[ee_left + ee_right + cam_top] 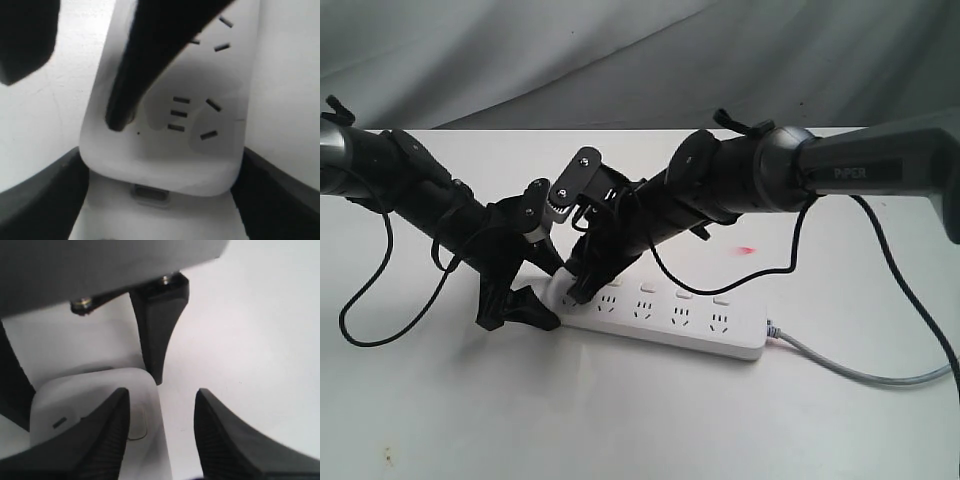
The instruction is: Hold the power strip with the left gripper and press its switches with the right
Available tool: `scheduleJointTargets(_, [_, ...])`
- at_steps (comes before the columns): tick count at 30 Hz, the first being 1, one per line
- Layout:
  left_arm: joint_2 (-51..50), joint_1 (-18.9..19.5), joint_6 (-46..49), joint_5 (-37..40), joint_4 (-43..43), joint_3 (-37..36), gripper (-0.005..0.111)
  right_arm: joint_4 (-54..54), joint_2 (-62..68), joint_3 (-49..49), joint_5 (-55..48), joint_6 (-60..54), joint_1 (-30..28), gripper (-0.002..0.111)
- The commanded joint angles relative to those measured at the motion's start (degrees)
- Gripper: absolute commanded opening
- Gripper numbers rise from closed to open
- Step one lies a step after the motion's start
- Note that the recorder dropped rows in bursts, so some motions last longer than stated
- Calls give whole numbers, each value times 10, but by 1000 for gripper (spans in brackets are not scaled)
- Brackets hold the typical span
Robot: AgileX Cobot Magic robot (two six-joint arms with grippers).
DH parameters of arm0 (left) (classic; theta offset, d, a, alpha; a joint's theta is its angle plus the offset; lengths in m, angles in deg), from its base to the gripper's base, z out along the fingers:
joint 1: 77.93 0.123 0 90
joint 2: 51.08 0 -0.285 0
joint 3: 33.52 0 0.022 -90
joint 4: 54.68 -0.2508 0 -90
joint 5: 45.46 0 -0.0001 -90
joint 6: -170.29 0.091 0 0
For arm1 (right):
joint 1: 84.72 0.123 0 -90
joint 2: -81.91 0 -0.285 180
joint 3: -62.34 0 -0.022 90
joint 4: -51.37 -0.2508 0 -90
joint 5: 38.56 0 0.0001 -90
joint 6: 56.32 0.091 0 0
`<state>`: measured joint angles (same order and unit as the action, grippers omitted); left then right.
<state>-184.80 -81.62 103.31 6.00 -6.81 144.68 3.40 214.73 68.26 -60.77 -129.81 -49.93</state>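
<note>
On the counter [620, 420] the power strip [670, 325] lies with its long axis running from 9 to 4 o'clock in the exterior view. Its cord [860, 372] trails off at 3, and its switches [683, 294] line the far edge. The left gripper [550, 296] has its jaws closed on the sides of the 9 o'clock end. The right gripper [161, 397] is nearer the switches, its jaws partly spread and empty. Only its wrist view shows one finger [107, 435] over the end switch [138, 426] and the other over bare counter. Whether the finger touches the switch, I cannot tell.
</note>
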Motion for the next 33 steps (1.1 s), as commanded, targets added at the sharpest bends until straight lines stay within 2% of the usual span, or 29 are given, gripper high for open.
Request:
scheduleJointTargets(1, [-4,-3,-1,-5,-7,-1,66,-6,2,3,14,-12,0,40])
scheduleJointTargets(33, [-4,-3,-1,-5,-7,-1,66,-6,25,0,6,-12,-6,39])
